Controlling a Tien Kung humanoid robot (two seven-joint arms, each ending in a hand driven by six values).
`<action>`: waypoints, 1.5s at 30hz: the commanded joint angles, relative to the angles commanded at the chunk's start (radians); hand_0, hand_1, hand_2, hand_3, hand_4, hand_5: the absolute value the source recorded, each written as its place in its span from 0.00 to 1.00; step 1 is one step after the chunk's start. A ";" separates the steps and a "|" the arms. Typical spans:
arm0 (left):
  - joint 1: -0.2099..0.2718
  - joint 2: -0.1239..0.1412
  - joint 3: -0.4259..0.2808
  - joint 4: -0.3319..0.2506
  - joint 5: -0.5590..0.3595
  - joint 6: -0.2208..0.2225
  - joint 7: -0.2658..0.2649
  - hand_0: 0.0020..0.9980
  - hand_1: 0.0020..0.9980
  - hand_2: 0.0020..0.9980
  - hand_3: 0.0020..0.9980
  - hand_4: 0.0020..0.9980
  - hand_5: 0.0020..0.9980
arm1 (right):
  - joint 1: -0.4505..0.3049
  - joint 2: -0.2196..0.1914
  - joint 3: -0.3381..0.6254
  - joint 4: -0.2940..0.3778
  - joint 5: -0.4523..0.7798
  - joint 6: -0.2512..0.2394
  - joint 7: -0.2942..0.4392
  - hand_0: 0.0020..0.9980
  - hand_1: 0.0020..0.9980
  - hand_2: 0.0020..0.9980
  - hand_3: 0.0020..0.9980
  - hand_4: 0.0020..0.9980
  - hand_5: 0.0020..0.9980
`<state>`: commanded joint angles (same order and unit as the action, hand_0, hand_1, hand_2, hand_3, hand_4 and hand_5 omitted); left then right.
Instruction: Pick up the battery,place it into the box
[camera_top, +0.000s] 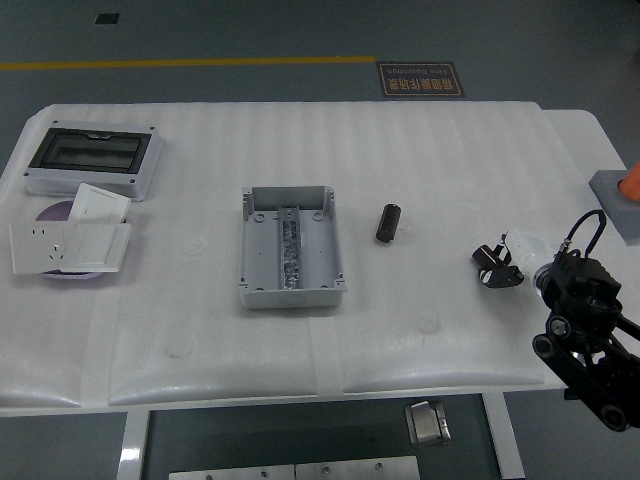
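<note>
The battery (388, 222) lies on its side on the white bench (450, 150), a short dark cylinder just right of the open grey box (290, 248) and clear of it. The right hand (505, 262) comes in from the right edge, well short of the battery, with its dark fingers (492, 268) mostly closed on another small dark cylinder. The left hand is out of sight.

The chief risk is the battery's shape. It is round and rests lengthwise, so a finger that touches one side first will likely roll it away, perhaps against the box wall, where there is little room to get fingers round it. A grip taken near one end could let it tip and slip out on the lift.

The box brings its own trouble. Its floor appears to carry a ridged metal strip down the middle, so a battery dropped from height may bounce or come to rest propped on the strip. The walls stand close together, and a wide hand lowered carelessly could catch the rim and push the whole box along the bench.

At the far left sit a larger box with a dark window (92, 158) and some white socket plates (70, 245), well out of the way.
</note>
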<state>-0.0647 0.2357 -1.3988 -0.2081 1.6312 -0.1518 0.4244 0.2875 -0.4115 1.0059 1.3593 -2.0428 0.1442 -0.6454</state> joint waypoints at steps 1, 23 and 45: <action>0.000 0.000 -0.001 0.000 0.001 0.000 0.000 0.59 0.65 0.53 0.57 0.60 0.04 | 0.000 0.000 -0.001 -0.001 -0.001 -0.005 0.000 0.30 0.42 0.44 0.62 0.63 0.35; -0.002 0.000 -0.006 -0.001 0.006 0.005 -0.005 0.59 0.65 0.53 0.57 0.60 0.04 | 0.001 0.003 -0.043 -0.015 0.017 -0.125 0.000 0.28 0.40 0.41 0.58 0.65 0.36; -0.002 -0.003 -0.014 -0.002 0.012 0.009 -0.008 0.59 0.66 0.53 0.57 0.60 0.05 | -0.005 0.004 -0.049 -0.018 0.043 -0.231 0.000 0.25 0.38 0.37 0.56 0.61 0.34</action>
<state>-0.0664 0.2327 -1.4129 -0.2099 1.6436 -0.1432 0.4160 0.2821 -0.4076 0.9566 1.3410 -1.9996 -0.0868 -0.6454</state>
